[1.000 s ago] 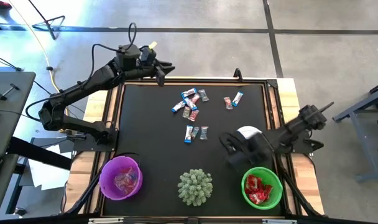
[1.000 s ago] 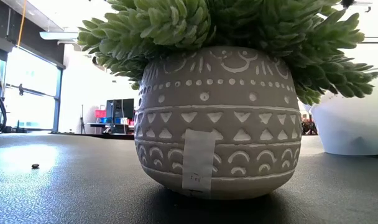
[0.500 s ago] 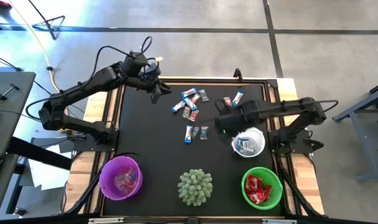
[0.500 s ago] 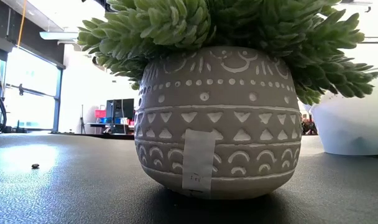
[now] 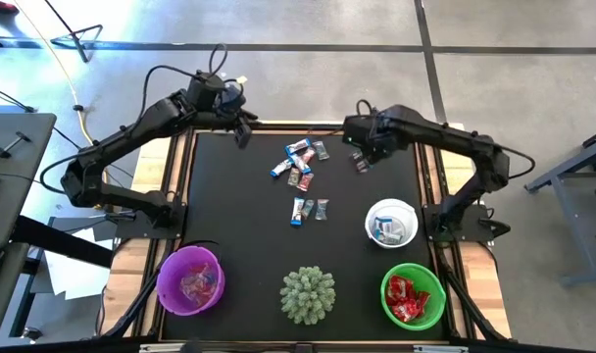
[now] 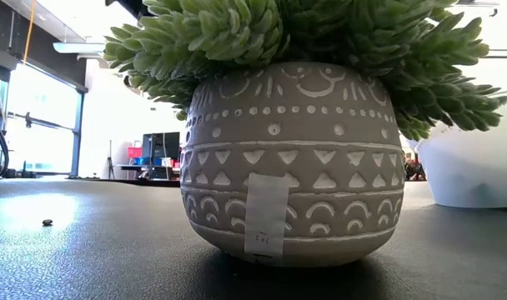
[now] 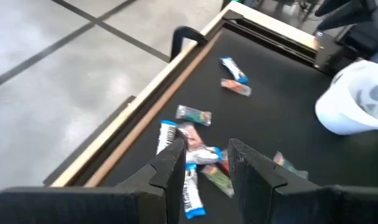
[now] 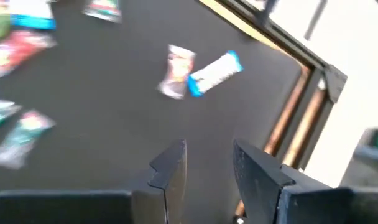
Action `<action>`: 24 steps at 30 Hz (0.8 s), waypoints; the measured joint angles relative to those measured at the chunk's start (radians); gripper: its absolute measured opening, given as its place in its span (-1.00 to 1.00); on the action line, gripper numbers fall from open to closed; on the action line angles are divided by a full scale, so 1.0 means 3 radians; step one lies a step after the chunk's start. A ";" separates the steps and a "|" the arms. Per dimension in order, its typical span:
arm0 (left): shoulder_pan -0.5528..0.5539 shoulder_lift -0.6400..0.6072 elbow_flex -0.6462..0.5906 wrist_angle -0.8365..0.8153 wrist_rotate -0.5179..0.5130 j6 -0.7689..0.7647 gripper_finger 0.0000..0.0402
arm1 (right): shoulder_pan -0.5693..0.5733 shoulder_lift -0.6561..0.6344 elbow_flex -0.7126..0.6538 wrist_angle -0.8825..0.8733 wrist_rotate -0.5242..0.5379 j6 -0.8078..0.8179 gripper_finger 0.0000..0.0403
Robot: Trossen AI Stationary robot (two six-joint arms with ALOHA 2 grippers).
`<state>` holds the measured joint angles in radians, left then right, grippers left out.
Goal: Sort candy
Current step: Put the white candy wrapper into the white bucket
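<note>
The right gripper point(image 5: 360, 144) hovers over the far right part of the black mat point(image 5: 239, 235), fingers point(image 8: 170, 167) apart with nothing between them, above a pink sweet point(image 8: 176, 70) and a blue-and-white sweet point(image 8: 215, 72) that touch. The left gripper point(image 5: 241, 130) hangs at the mat's far left edge, its fingers point(image 7: 171, 167) also parted and empty. Loose candy point(image 5: 300, 167) lies scattered between them. Nearer the front stand a white bowl point(image 5: 391, 223), a green bowl point(image 5: 413, 295) with red sweets, a purple bowl point(image 5: 190, 279) and a potted plant point(image 5: 308, 294).
</note>
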<state>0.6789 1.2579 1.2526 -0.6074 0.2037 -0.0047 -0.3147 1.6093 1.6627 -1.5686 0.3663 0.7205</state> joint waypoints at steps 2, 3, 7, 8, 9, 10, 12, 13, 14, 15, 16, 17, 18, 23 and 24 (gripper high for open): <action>0.0052 0.0000 0.0000 0.0018 0.0002 0.0039 -0.47 | -0.0154 0.0000 -0.0153 0.0009 0.0003 0.0010 -0.38; 0.0064 0.0000 0.0000 0.0034 0.0003 0.0052 -0.47 | -0.0210 0.0000 -0.0248 0.0031 0.0003 -0.0006 -0.38; 0.0098 0.0000 0.0000 0.0115 0.0006 0.0056 -0.47 | -0.0361 0.0003 -0.0743 0.0358 0.0085 -0.0083 -0.38; 0.0106 0.0000 0.0000 0.0140 0.0007 0.0056 -0.47 | -0.0380 0.0003 -0.0856 0.0513 0.0122 -0.0104 -0.38; 0.0117 0.0000 0.0000 0.0159 0.0011 0.0056 -0.47 | -0.0396 0.0003 -0.0966 0.0687 0.0155 -0.0146 -0.38; 0.0122 0.0000 0.0000 0.0174 0.0012 0.0056 -0.47 | -0.0405 0.0003 -0.1072 0.0885 0.0177 -0.0202 -0.38; 0.0121 0.0000 0.0000 0.0204 0.0012 0.0055 -0.47 | -0.0415 0.0003 -0.1258 0.1308 0.0274 -0.0403 -0.38; 0.0122 0.0000 0.0000 0.0220 0.0011 0.0042 -0.47 | -0.0416 0.0003 -0.1352 0.1528 0.0337 -0.0516 -0.38; 0.0121 0.0000 0.0000 0.0242 0.0012 0.0013 -0.47 | -0.0415 0.0003 -0.1435 0.1723 0.0388 -0.0607 -0.38; 0.0121 0.0000 0.0000 0.0271 0.0011 -0.0034 -0.47 | -0.0414 0.0003 -0.1514 0.1904 0.0432 -0.0684 -0.38; 0.0121 0.0000 0.0000 0.0305 0.0011 -0.0072 -0.47 | -0.0414 0.0003 -0.1590 0.2069 0.0467 -0.0744 -0.38; 0.0121 0.0000 0.0000 0.0331 0.0012 -0.0121 -0.47 | -0.0414 0.0003 -0.1659 0.2219 0.0508 -0.0771 -0.38; 0.0121 0.0000 0.0000 0.0354 0.0011 -0.0167 -0.47 | -0.0414 0.0003 -0.1724 0.2341 0.0557 -0.0756 -0.38; 0.0121 0.0000 0.0000 0.0443 -0.0012 -0.0417 -0.47 | -0.0461 0.0003 -0.1941 0.2575 0.0579 0.0512 -0.38; 0.0121 0.0000 0.0000 0.0473 -0.0014 -0.0457 -0.47 | -0.0471 0.0003 -0.1979 0.2576 0.0576 0.0831 -0.38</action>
<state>0.7151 1.2579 1.2526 -0.4655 0.1994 -0.1418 -0.4561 1.6100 1.0690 -0.7959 0.5392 0.9698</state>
